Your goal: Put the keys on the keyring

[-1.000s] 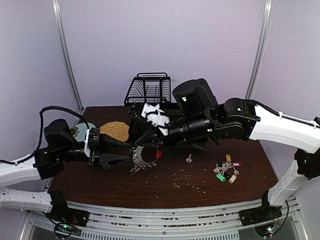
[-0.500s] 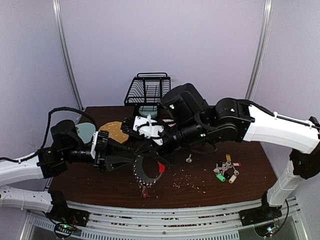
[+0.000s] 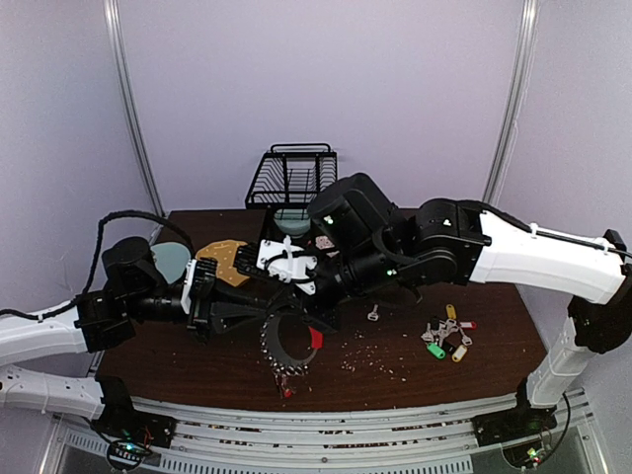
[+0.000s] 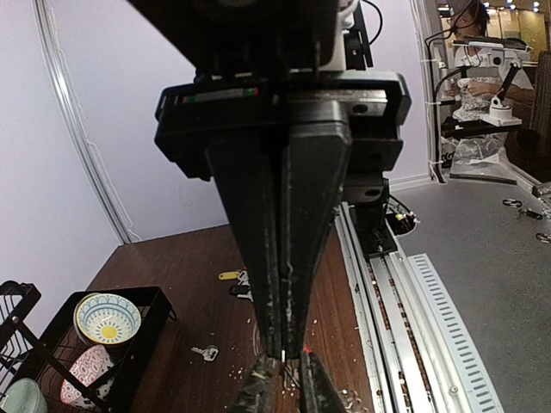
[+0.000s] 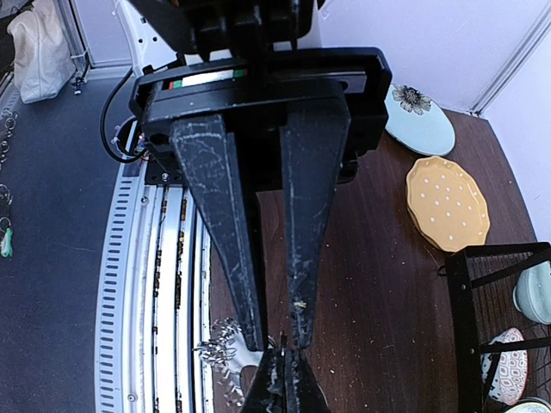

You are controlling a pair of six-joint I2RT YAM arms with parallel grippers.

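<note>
The two arms meet tip to tip over the middle of the tabletop (image 3: 415, 385), and the keyring (image 3: 275, 348) hangs upright straight below that meeting point. Its red-sleeved arc (image 3: 316, 339) faces the right arm. The keys (image 3: 283, 370) fringe the bottom of the loop, and the lowest ones are down at the wood.

The right hand (image 5: 280, 344) has its fingers slightly apart at the tips. The ring dangles directly under them. In that hand's own camera a cluster of keys shows just to one side of the tips.

The left hand (image 4: 282, 348) comes in level from the other side. Its fingers are drawn almost together, with only a thin slit between them, and their tips are nose to nose with the right hand's tips. Whether they are nipping the ring's wire I cannot tell.

Well off to the right lie a single small key (image 3: 373, 314) and a separate bunch with coloured tags (image 3: 446, 336).
</note>
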